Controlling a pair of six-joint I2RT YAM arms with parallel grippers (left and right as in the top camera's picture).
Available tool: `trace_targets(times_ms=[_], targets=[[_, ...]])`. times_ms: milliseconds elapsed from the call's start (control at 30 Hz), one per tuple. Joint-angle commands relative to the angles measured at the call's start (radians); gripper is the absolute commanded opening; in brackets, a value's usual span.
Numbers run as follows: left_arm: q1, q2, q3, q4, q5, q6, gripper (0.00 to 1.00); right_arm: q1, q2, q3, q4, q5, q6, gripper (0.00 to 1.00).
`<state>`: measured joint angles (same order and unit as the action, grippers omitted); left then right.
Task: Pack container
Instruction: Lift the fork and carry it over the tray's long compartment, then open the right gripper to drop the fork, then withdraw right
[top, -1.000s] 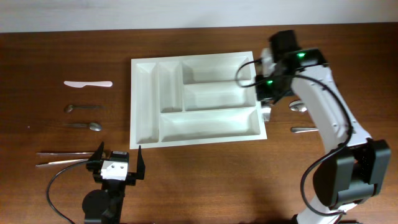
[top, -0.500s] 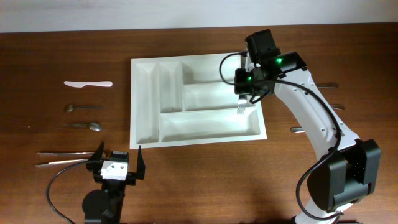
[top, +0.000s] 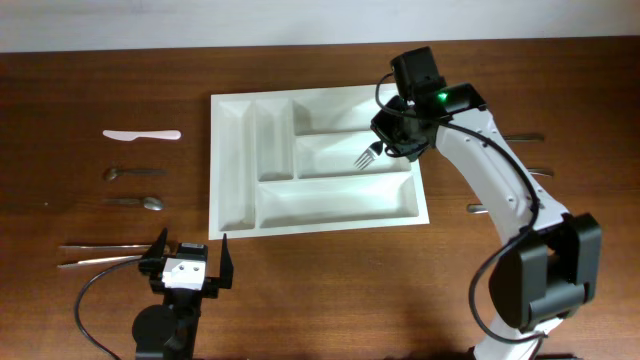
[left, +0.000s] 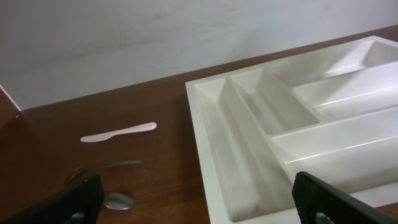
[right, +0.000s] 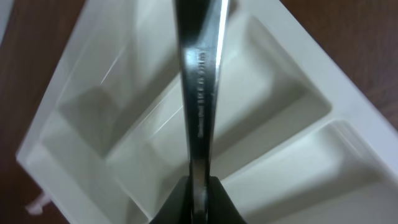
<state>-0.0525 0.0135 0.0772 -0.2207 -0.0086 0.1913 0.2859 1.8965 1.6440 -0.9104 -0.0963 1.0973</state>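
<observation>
Overhead: since the earlier frame the right gripper (top: 393, 143) has swung the fork (top: 368, 155) leftward, its tines over the middle long compartment of the container (top: 330, 205). The container lies mid-tabletop, nearer the far edge. The left gripper (top: 190, 262), at the near edge, is fully spread and empty.
Left wrist: the container's narrow compartments lie ahead.
Right wrist: jaws clamp the fork handle above the container.

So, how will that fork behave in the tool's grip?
Probably stiff: the fork looks like polished metal, straight along its length. Likely slippery, since its handle shines. Pinched only near its middle by the right tool, it may pivot.
</observation>
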Motion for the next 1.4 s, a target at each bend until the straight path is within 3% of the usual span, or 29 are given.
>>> trace_targets(times_ms=[0,100,267,600,767,1033,1200,1367], targets=[[0.001,-0.008,-0.010,0.001,-0.007,0.013,0.99,0.003,0.047,0.015,0.003,0.006,0.263,0.13],[0.001,-0.008,-0.010,0.001,-0.007,0.013,0.99,0.003,0.080,0.015,0.023,0.005,0.391,0.17],[0.001,-0.008,-0.010,0.001,-0.007,0.013,0.99,0.005,0.113,0.015,0.063,-0.048,0.462,0.16],[0.001,-0.008,-0.010,0.001,-0.007,0.013,0.99,0.034,0.113,0.016,0.116,-0.045,0.460,0.16],[0.001,-0.008,-0.010,0.001,-0.007,0.013,0.99,0.000,0.113,0.018,0.114,-0.008,0.355,0.19],[0.001,-0.008,-0.010,0.001,-0.007,0.013,0.99,-0.151,0.103,0.019,0.072,-0.008,0.132,0.41],[0.001,-0.008,-0.010,0.001,-0.007,0.013,0.99,-0.299,0.087,0.021,-0.009,-0.001,-0.075,0.64],[0.001,-0.008,-0.010,0.001,-0.007,0.013,0.99,-0.462,0.087,0.022,-0.160,0.003,-0.098,0.68]])
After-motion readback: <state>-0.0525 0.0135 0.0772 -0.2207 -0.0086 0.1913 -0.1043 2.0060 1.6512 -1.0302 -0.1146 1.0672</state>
